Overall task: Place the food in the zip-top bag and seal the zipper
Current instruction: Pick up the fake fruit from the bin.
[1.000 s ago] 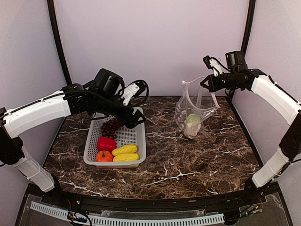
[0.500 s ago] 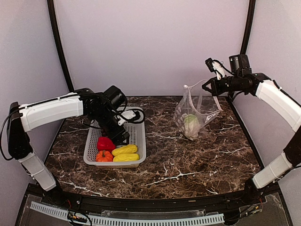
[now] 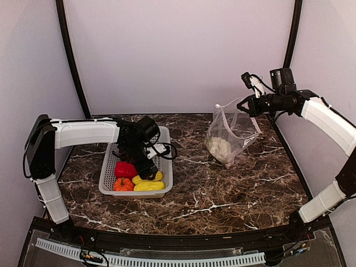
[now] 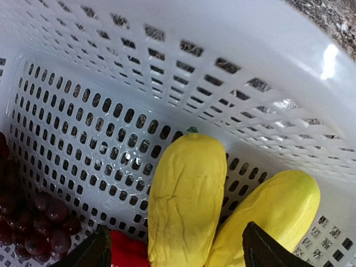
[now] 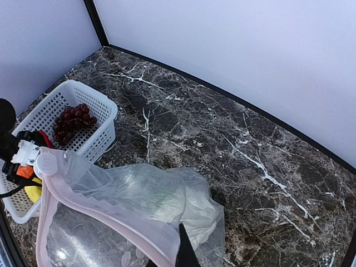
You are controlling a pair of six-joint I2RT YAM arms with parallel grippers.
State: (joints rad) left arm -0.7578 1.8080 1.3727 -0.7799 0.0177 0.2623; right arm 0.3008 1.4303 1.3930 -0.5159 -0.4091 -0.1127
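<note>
**Q:** What moved in the last second?

**A:** My left gripper (image 4: 178, 253) dropped from above the white basket (image 3: 133, 193) down into it. Its jaws are spread either side of one yellow piece (image 4: 186, 194); contact not evident.

**Q:** And the bag?

**A:** Sank and shifted slightly. My right gripper (image 3: 245, 104) is pressed together on the zip-top bag (image 3: 231, 136) near the zipper (image 5: 105, 214), hanging it mouth-up over the table with the cauliflower (image 3: 219, 147) inside. The red pepper (image 3: 125, 169) and grapes (image 4: 33, 217) are still in the basket. My judgement: a yellow pick is next, and sealing is far off.
</note>
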